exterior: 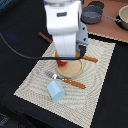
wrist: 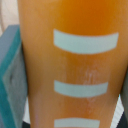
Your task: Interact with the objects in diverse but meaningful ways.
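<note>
Arm (exterior: 65, 22) upright, low over the round wooden plate (exterior: 70, 67) — claw closed on an object.

Wooden-handled fork (exterior: 66, 80) on woven beige placemat (exterior: 35, 82); round wooden plate (exterior: 74, 67) beside; grey pots (exterior: 92, 14) behind, black table (exterior: 20, 20).

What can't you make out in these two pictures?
- Hand: exterior view, hidden behind the arm's white body; closed on an object.
- Wooden plate: its far part is covered by the arm.
- Red item: only a sliver shows under the arm.
- Wrist view: a blurred orange surface with pale stripes fills the frame; what it is stays unclear.
</note>
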Tool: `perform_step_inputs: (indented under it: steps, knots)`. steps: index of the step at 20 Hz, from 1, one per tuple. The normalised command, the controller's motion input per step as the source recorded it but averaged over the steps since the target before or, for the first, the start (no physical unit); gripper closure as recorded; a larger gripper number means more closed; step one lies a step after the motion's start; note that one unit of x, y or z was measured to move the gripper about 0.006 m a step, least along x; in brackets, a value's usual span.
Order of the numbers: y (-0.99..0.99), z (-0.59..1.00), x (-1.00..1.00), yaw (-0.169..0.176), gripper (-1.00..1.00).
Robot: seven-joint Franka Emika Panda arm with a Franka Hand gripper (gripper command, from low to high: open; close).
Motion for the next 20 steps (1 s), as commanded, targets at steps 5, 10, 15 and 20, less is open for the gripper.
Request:
perform_step_inputs:
  steps: [5, 10, 15, 20]
  knots:
    - [0.0, 0.03, 0.23, 0.242, 1.0]
    - [0.02, 0.17, 0.47, 0.174, 1.0]
    - [0.02, 0.23, 0.88, 0.047, 1.0]
    - [0.13, 0.02, 0.82, 0.005, 1.0]
